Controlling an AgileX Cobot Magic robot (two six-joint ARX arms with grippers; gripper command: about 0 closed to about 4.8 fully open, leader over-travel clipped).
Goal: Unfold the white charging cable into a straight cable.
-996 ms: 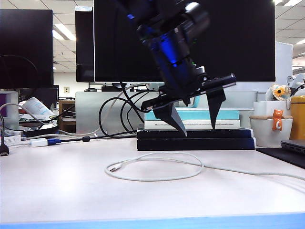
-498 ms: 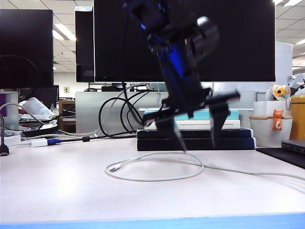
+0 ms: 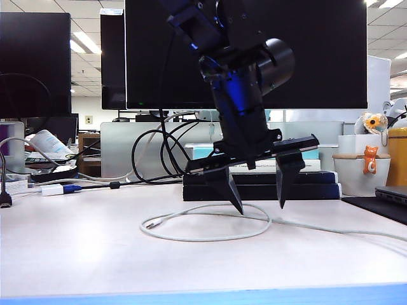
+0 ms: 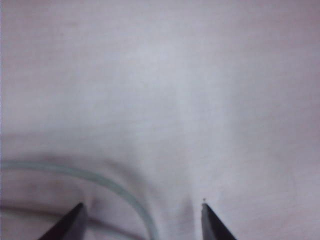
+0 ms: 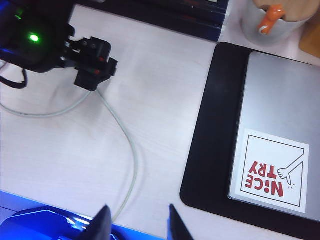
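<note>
Exterior view: the white table (image 3: 76,248) carries the white charging cable (image 3: 210,238) in a flat loop — the left gripper (image 3: 257,206) hangs just over its far arc, jaws spread, empty. The right gripper (image 5: 136,220) — fingers apart, holding nothing — hovers near the cable's trailing run.

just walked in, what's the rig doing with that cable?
The left hand hangs open, fingertips just above the far side of the loop in the white charging cable, which lies on the white table with one plug end free at the loop's left. Nothing is gripped yet; the cable is still coiled in one loop and trails off to the right. The right hand is out of the exterior view; its wrist camera shows it above the cable's trailing stretch, fingers apart, holding nothing.
</note>
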